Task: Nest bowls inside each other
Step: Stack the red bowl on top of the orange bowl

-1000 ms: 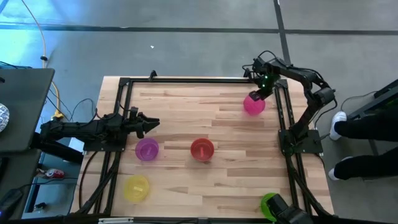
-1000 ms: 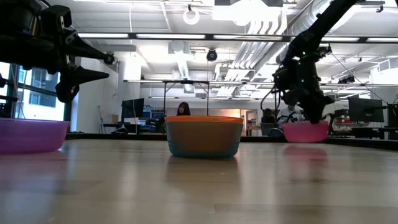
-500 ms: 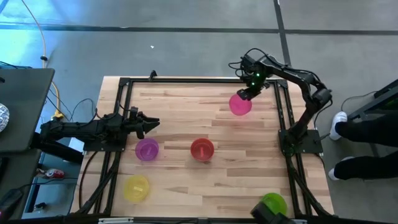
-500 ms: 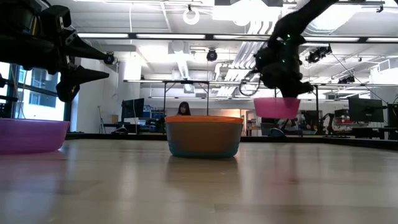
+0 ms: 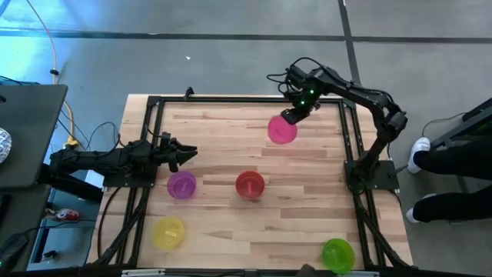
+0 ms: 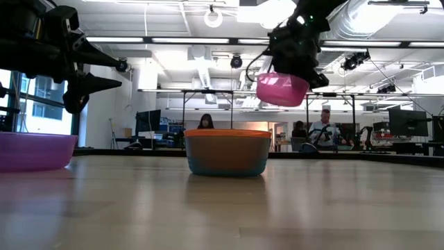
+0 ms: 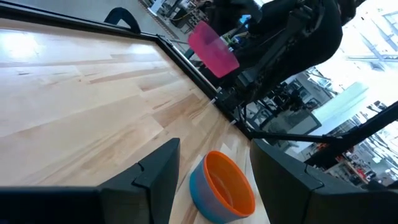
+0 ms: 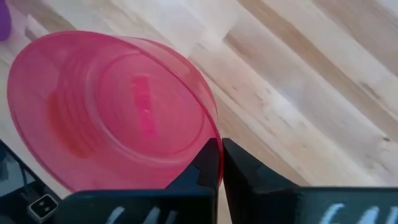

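right hand pinches the pink bowl by its rim, tilted, clear of the surface | I level it over the red bowl, then lower (release late) | left hand wide, idle near purple bowl

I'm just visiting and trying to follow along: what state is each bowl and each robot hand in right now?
Pink round plastic bowl: lifted off the table, tilted, gripped by its rim.
Red round plastic bowl: upright on the table, nested in a teal bowl.
Purple bowl: upright on the table.
Yellow bowl: on the table.
Green bowl: on the table.
Right hand: shut on the pink bowl.
Left hand: open, empty.
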{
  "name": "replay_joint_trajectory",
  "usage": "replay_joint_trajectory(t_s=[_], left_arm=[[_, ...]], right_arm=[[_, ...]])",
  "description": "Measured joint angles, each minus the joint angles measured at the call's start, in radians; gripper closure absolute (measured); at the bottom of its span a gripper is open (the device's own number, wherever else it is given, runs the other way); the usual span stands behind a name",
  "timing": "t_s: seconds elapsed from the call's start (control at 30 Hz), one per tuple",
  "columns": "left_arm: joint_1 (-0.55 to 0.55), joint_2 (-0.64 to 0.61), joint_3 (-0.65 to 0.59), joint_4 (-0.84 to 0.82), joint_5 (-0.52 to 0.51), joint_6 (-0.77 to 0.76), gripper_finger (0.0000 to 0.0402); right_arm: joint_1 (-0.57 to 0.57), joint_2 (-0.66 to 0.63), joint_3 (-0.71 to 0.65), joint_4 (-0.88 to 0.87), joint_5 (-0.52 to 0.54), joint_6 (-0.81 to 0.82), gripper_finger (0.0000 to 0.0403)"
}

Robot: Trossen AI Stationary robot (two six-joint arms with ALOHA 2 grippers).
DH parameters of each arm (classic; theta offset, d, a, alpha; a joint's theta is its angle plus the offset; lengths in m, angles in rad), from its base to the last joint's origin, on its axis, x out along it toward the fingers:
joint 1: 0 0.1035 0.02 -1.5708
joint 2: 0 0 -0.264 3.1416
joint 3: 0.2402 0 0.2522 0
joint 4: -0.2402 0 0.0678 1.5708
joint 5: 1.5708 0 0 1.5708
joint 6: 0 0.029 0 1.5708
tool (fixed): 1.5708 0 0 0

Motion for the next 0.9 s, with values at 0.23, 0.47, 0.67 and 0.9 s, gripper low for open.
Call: replay_joint_trajectory(t_s=[0.23,0.47,0.67,0.9], left_arm=[[0.0,0.0,0.0,-0.001,0.012,0.0,0.0218],[0.0,0.0,0.0,-0.001,0.014,-0.001,0.0218],[0.0,0.0,0.0,-0.001,0.014,-0.001,0.0218],[0.0,0.0,0.0,-0.001,0.015,-0.001,0.0218]], right_arm=[[0.059,0.0,0.014,-0.054,0.003,0.071,0.0403],[0.151,0.0,0.014,-0.043,0.022,0.187,0.0403],[0.239,0.0,0.014,-0.001,0.042,0.327,0.0403],[0.351,0.017,0.015,0.031,0.073,0.48,0.0403]])
